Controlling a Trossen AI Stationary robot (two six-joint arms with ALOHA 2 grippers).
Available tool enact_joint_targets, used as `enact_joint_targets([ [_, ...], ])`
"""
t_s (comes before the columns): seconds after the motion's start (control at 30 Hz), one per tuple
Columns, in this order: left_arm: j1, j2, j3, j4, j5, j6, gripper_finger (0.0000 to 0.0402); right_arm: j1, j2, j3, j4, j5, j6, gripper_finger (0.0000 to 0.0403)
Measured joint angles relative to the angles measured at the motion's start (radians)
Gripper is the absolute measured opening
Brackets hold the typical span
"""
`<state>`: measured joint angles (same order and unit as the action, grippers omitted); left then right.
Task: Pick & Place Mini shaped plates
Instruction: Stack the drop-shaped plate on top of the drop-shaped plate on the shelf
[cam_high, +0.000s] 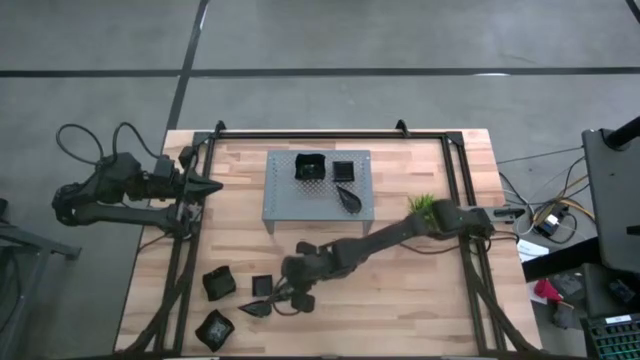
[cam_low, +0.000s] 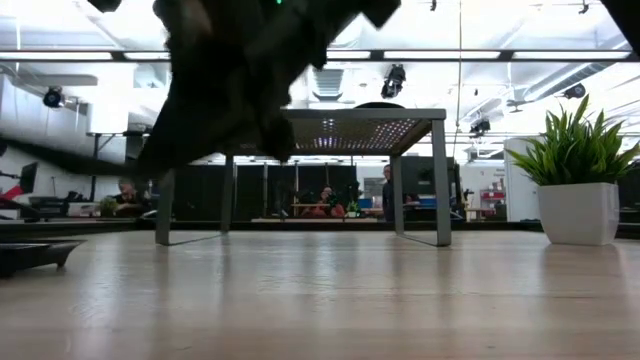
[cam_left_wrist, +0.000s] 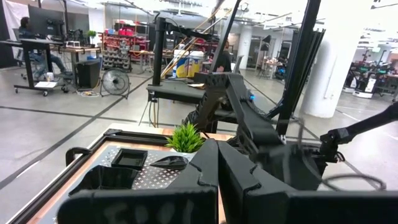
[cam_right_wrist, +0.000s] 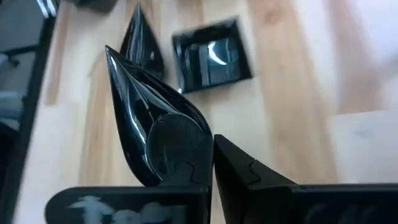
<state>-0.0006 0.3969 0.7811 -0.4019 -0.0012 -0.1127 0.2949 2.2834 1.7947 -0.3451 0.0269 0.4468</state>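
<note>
- We see the right gripper (cam_high: 290, 297) low over the front-left part of the table (cam_high: 420, 290), jaws pinched on a teardrop plate (cam_right_wrist: 149, 124).
- In the right wrist view that plate is glossy black, drawn out to a sharp tip at one end, with a round bowl at the wide end where the jaws grip it; room lights reflect off its surface.
- A second teardrop plate (cam_right_wrist: 142, 42) lies just behind it on the wood, same black gloss, tip pointing away.
- Beside that sits a square plate (cam_right_wrist: 211, 55): black, raised rim, flat shiny floor.
- From above we count more black plates on the table near the gripper: one square dish (cam_high: 219, 284) to the left, another (cam_high: 216, 327) close to the front edge.
- The grey perforated rack (cam_high: 285, 205) stands mid-table and carries three plates: a deep square one (cam_high: 309, 167), a smaller square one (cam_high: 343, 171), and a teardrop one (cam_high: 349, 201).
- The green plant (cam_high: 421, 205) stands right of the rack, next to the right arm.
- The left gripper (cam_high: 205, 186) waits at the table's left edge, off the work area, jaws pressed together and empty.
- The low view is partly blocked by the dark mass of the right arm.
</note>
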Motion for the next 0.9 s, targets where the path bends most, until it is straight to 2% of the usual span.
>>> enact_joint_targets([
  [0.2, 0.000, 0.000, 0.000, 0.000, 0.000, 0.000, 0.0000, -0.021, -0.117, -0.002, -0.123, 0.010, 0.045, 0.0008],
  [0.5, 0.000, 0.000, 0.000, 0.000, 0.000, 0.000, 0.0000, -0.013, -0.344, -0.077, -0.358, 0.265, 0.196, 0.0008],
  [0.77, 0.000, 0.000, 0.000, 0.000, 0.000, 0.000, 0.0000, 0.027, -0.601, -0.290, -0.442, 0.520, 0.446, 0.0008],
  [0.9, 0.000, 0.000, 0.000, 0.000, 0.000, 0.000, 0.0000, 0.024, -0.724, -0.432, -0.440, 0.581, 0.584, 0.0008],
])
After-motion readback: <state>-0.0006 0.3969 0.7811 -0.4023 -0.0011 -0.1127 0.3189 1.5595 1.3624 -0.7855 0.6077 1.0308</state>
